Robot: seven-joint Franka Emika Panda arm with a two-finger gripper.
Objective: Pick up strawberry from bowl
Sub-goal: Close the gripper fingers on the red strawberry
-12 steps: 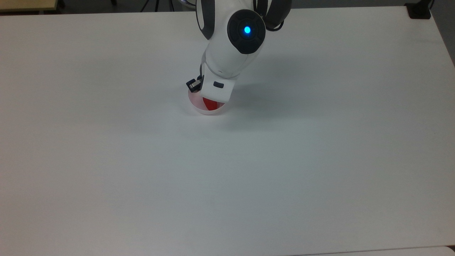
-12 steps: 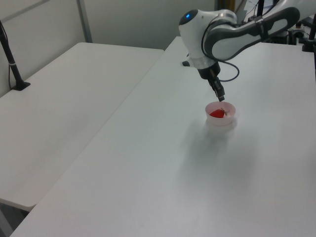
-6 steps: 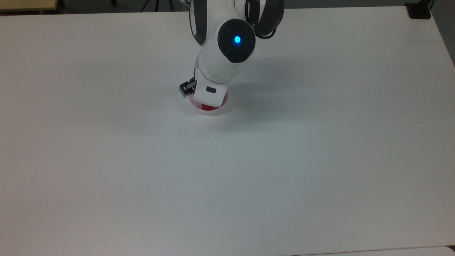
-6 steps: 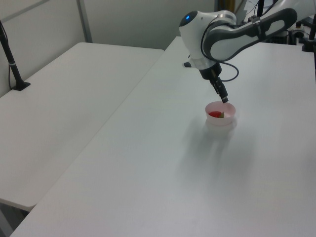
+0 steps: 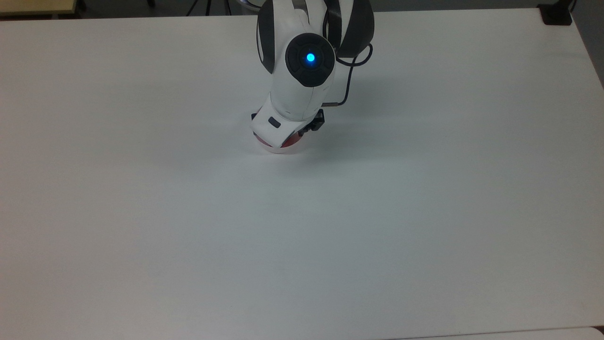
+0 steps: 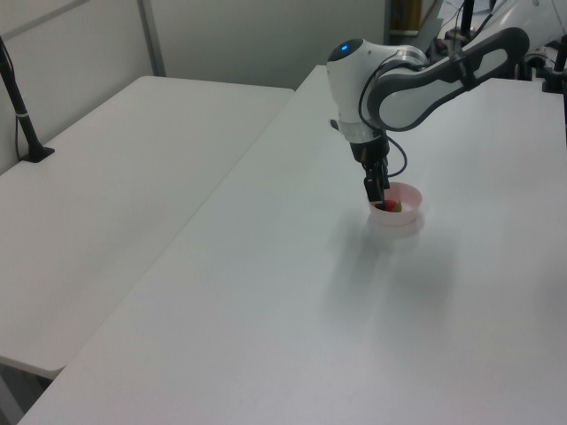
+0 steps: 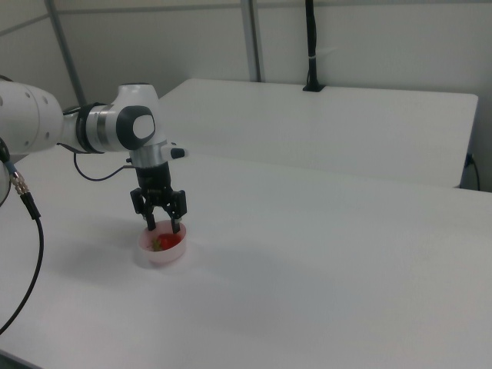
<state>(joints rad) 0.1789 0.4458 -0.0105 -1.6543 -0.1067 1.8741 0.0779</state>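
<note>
Strawberry (image 7: 163, 241) is sitting down inside the pink bowl (image 7: 144, 253), and the bowl is on the white table (image 7: 323, 261), toward the right view's left. The gripper (image 7: 163, 225) points straight down over the bowl with its fingers spread apart, one tip on each side of the fruit and both dipping past the rim. It's not clamped on anything as far as I can see, and the berry looks like it's resting on the bowl floor. In the left view the gripper (image 6: 383, 202) hangs at the bowl (image 6: 406, 215) edge nearer the left view's left, with a bit of red strawberry (image 6: 391, 206) showing inside. From the top view the arm's wrist covers most of the bowl (image 5: 282, 150).
</note>
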